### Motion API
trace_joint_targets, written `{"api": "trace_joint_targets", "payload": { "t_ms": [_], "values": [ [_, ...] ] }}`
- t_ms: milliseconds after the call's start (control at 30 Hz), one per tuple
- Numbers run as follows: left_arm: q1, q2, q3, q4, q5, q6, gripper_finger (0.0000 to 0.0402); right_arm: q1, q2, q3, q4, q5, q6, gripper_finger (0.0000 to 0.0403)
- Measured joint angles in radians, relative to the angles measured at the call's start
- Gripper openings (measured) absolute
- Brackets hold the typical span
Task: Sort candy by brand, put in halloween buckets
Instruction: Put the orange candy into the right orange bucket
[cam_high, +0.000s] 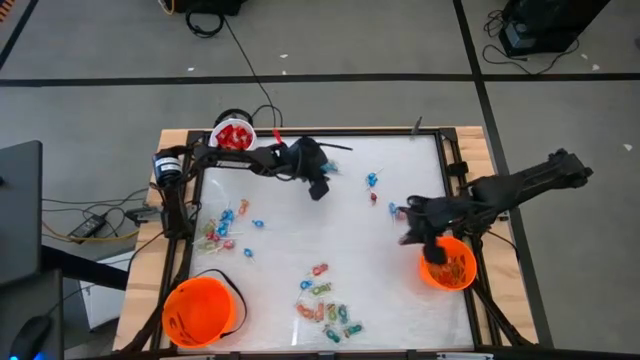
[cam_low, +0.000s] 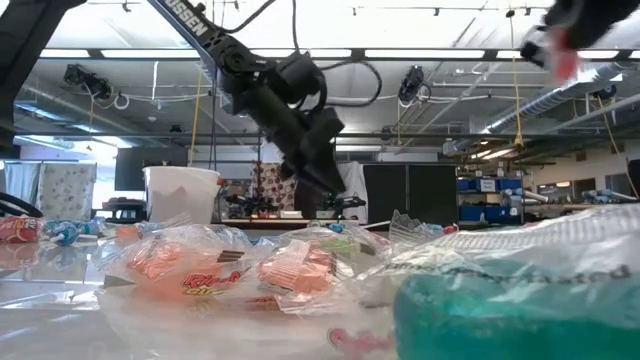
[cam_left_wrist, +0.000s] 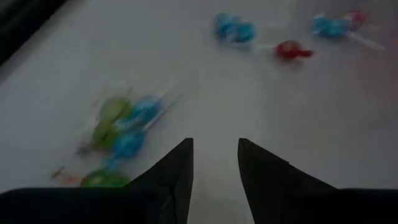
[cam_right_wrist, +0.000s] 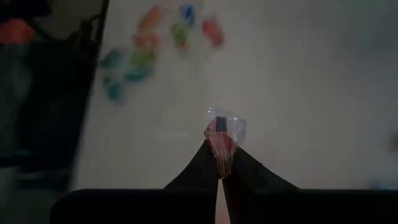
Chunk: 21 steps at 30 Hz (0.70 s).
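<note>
White pail (cam_high: 234, 135): at the table's far left corner, with red packets inside.
Orange bucket, right (cam_high: 447, 264): near the table's right edge, toward the front; orange-red wrapped pieces lie in it.
Orange bucket, left (cam_high: 198, 311): at the front left corner; its black handle hangs over the rim. Contents cannot be told from above.
Candy on the table: a blue, green and pink cluster (cam_high: 225, 228) along the left side; a second mixed pile (cam_high: 325, 309) near the front edge, centre; a few lollipops (cam_high: 372, 181) scattered between the two arms.
Open room: the middle of the white table top (cam_high: 330, 235) is bare, and so is the far right part. The right bucket stands close to the table's right rail.
Left gripper (cam_left_wrist: 214, 154): reaching in from the far left corner over the far-centre table, pointing down. Its fingers stand apart with nothing between them. Blurred blue and green lollipops (cam_left_wrist: 124, 127) lie on the surface just ahead of it.
Right gripper (cam_right_wrist: 221, 149): over the table just beside the right bucket's far rim. Its fingers are pinched onto a small clear-wrapped candy (cam_right_wrist: 225, 127) at the tips.
</note>
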Motion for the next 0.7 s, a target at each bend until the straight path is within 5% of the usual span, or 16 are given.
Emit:
{"api": "trace_joint_targets", "payload": {
  "t_ms": [267, 700],
  "values": [
    [0.010, 0.000, 0.000, -0.033, -0.026, 0.013, 0.0131, 0.127, -0.084, 0.001, -0.410, -0.072, 0.416, 0.0022],
    [0.057, 0.000, 0.000, -0.024, -0.037, 0.069, 0.0131, 0.353, 0.042, -0.123, -0.419, -0.097, 0.709, 0.0031]
  ]
}}
